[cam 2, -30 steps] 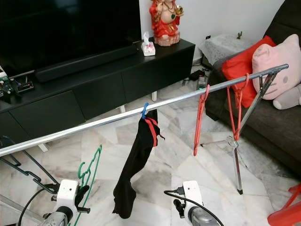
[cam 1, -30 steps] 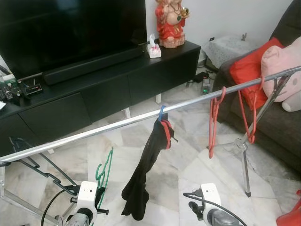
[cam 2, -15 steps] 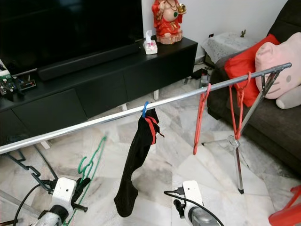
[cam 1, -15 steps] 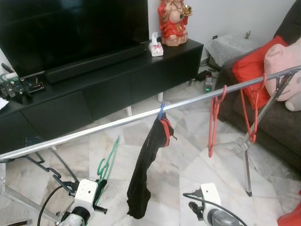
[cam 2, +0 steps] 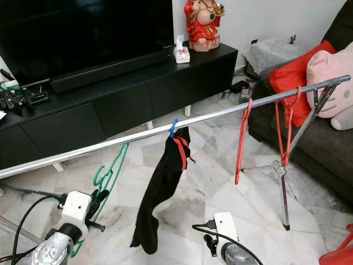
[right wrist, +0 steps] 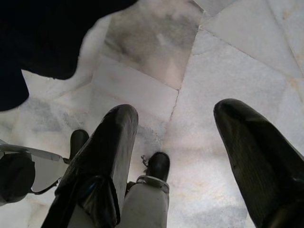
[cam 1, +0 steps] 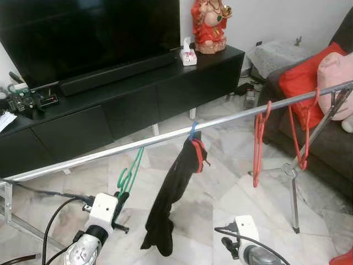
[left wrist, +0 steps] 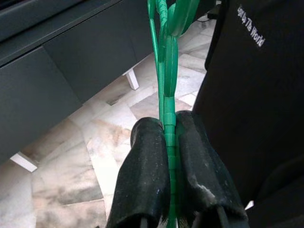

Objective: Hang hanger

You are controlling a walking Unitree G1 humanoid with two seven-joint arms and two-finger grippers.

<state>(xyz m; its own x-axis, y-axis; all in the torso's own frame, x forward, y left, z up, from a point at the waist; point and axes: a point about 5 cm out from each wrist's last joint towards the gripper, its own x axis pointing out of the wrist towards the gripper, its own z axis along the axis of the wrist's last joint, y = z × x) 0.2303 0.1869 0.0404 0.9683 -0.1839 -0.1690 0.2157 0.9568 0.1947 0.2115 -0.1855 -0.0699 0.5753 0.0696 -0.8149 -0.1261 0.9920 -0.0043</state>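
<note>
We hold the green hanger (left wrist: 167, 95) pinched in our left gripper (left wrist: 170, 156), its hook raised close under the rail (cam 1: 110, 153), perhaps just behind it, beside the black garment (cam 1: 174, 193). It does not look hooked on yet, so lifting over and letting go remain. Our right gripper (right wrist: 190, 156) hangs spread and empty over the floor.

Green plastic hanger (cam 1: 130, 173), thin, ridged along its stem, held upright just below the metal rail (cam 1: 110, 153), left of the black garment (cam 1: 174, 201). Its hook end reaches up to the rail; whether the hook is over the rail or only touching it can't be told. Lower stem is pinched between the two black fingers (left wrist: 147, 180) of the left gripper (left wrist: 169, 171), closed tight on it. Rail runs diagonally across the room, rising toward the right, on a folding stand.
</note>
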